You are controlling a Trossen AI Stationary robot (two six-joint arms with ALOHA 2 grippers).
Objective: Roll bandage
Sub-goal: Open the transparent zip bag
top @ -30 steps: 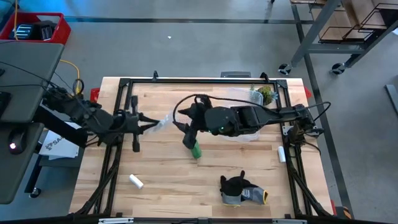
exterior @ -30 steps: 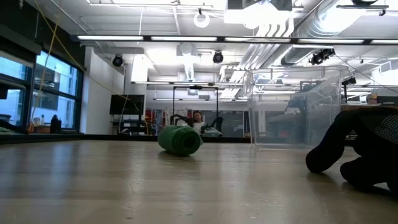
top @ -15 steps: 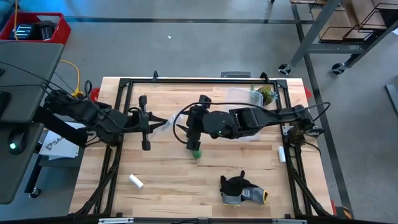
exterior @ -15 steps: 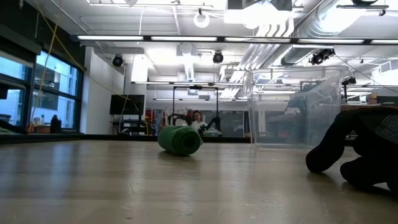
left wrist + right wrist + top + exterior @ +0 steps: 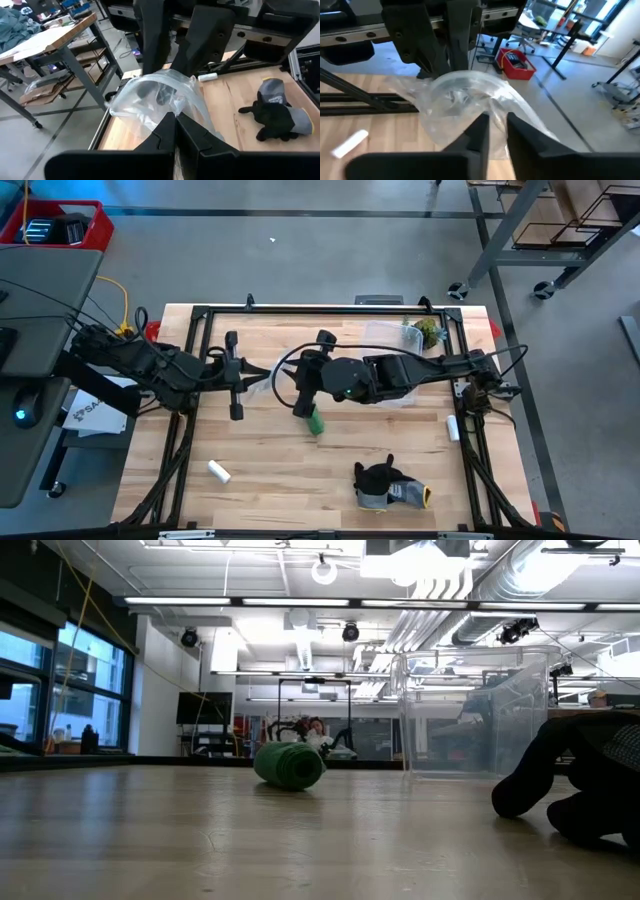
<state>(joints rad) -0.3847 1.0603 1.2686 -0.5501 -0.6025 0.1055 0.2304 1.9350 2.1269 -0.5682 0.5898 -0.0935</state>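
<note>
Both grippers, left (image 5: 262, 376) pinched tight and right (image 5: 282, 380) nearly closed, gripped a clear bag (image 5: 262, 379) between them; the rolled bandage (image 5: 315, 421) lay free on the desk (image 5: 270, 460), evidently awaiting bagging.

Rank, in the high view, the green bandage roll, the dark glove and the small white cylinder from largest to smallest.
1. dark glove
2. green bandage roll, partly hidden by the right gripper
3. small white cylinder, nearly alike, so this order is unsure

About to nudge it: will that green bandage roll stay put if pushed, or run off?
The green bandage roll lies on its side on the bare wooden table, so a sideways push would probably roll it. It looks soft and wound, likely light and squashable.
</note>
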